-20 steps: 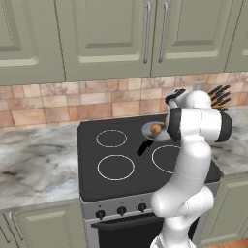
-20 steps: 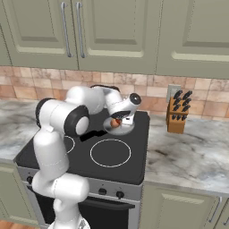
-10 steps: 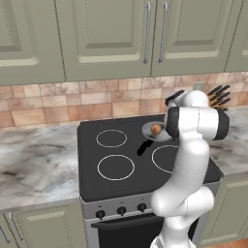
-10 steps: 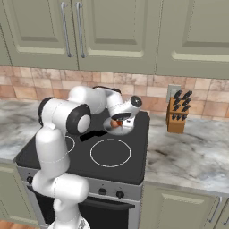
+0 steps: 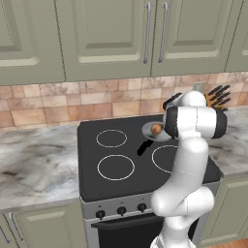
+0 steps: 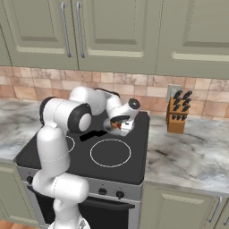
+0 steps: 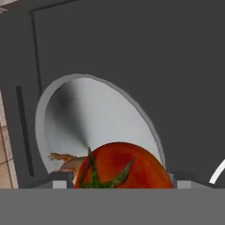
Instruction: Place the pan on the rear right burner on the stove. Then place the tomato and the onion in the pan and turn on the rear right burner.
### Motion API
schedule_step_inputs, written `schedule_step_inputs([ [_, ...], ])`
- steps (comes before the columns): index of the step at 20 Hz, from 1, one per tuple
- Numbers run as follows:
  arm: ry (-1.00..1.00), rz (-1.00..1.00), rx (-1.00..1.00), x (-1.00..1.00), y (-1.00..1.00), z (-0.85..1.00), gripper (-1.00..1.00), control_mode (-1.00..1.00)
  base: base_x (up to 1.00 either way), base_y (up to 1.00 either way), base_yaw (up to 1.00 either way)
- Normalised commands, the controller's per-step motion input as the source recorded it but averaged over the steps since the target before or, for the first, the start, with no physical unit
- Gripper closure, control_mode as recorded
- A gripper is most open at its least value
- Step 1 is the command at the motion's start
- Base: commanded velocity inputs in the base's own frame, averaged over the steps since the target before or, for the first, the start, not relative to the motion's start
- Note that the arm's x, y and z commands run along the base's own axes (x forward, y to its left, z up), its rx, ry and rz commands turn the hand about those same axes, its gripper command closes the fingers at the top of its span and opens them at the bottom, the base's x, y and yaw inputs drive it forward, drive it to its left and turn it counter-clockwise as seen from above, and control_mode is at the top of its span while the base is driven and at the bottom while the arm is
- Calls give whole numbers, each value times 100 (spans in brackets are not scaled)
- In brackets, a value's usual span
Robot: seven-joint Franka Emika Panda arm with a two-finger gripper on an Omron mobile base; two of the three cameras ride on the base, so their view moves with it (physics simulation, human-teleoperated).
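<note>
Over one pan with one onion, the tool pinches one tomato

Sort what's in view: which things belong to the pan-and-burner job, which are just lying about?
Job:
- pan, on the stove at its rear right
- tomato, between the gripper's fingers, over the pan
- onion, in the pan
- stove knobs

Lying about:
- knife block on the counter
- wall cabinets
</note>
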Motion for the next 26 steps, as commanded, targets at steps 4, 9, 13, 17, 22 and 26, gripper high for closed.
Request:
schedule_step_inputs([
  [4,6,-7,0,5,0,-18,100,-100,0,0,0],
  [9,6,-5,0,12,0,-15,100,-100,0,0,0],
  [13,8,-4,0,18,0,-11,100,-100,0,0,0],
  [17,10,-4,0,21,0,-7,100,-100,0,0,0],
  [22,10,-3,0,20,0,-9,100,-100,0,0,0],
  [26,9,-2,0,15,0,-13,100,-100,0,0,0],
])
